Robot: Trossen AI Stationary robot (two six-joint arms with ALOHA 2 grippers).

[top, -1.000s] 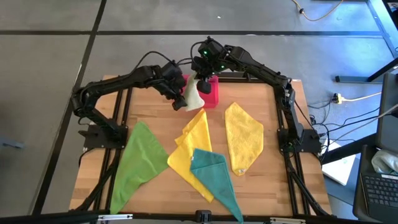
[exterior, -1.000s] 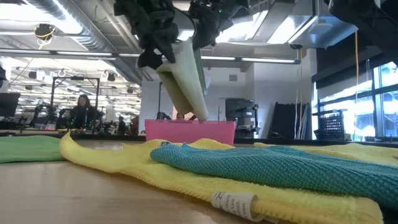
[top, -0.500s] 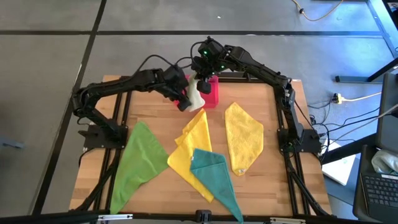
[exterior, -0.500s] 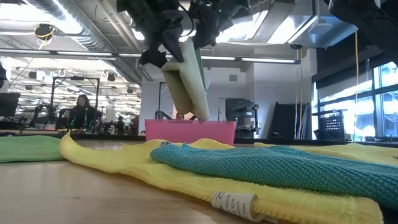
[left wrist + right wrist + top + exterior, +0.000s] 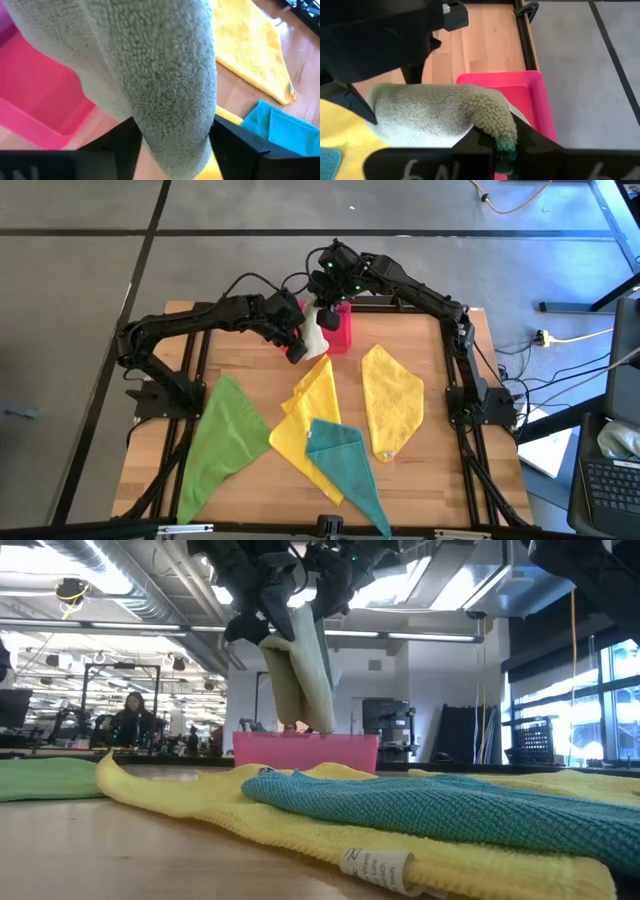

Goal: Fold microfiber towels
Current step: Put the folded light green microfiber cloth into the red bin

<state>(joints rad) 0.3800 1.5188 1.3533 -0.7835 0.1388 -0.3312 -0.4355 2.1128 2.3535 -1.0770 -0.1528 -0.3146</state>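
Right fingers (image 5: 487,137) pinching pale towel (image 5: 315,330), apparently over pink tray (image 5: 340,330)

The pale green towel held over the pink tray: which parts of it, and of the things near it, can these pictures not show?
- Pale green towel: in the low view its far side is hidden.
- Tray floor: left wrist view, largely covered by the towel; low view shows only its wall.
- Left end effector: left wrist view, the towel fills the gap, so contact is unclear.
- Right end effector: right wrist view, fingertips buried in the towel.
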